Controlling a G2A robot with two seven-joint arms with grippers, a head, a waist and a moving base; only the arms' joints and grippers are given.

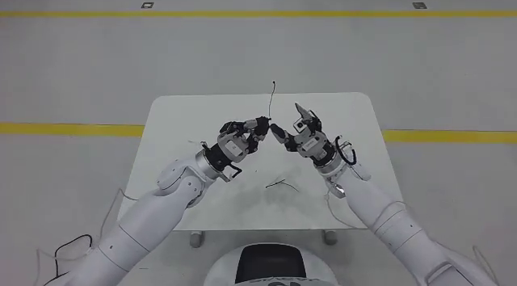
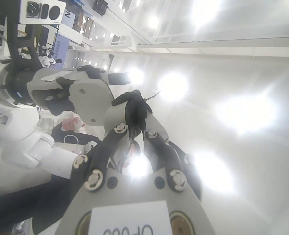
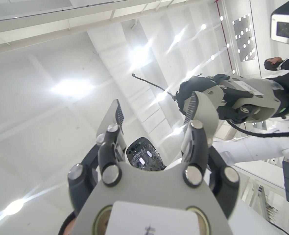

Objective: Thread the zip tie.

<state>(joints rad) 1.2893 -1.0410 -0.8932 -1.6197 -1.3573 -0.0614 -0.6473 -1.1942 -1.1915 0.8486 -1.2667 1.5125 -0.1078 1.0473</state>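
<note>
Nearest to the robot, a thin black strip lies flat on the white bench, apart from both arms, with bare surface on all sides of it. Above the middle of the bench the two arms meet. The left gripper has its fingers pressed together on the zip tie. The tie is held in the air; its free part rises from the fingers toward the far edge of the bench, and its small head is at the far end. Just beside it, the right gripper has its fingers spread wide with nothing between them; one ribbed finger is close to the left gripper's tip. Each gripper base carries a white label; the print is cut off at the edge. Beyond the bench the floor has a yellow line.
</note>
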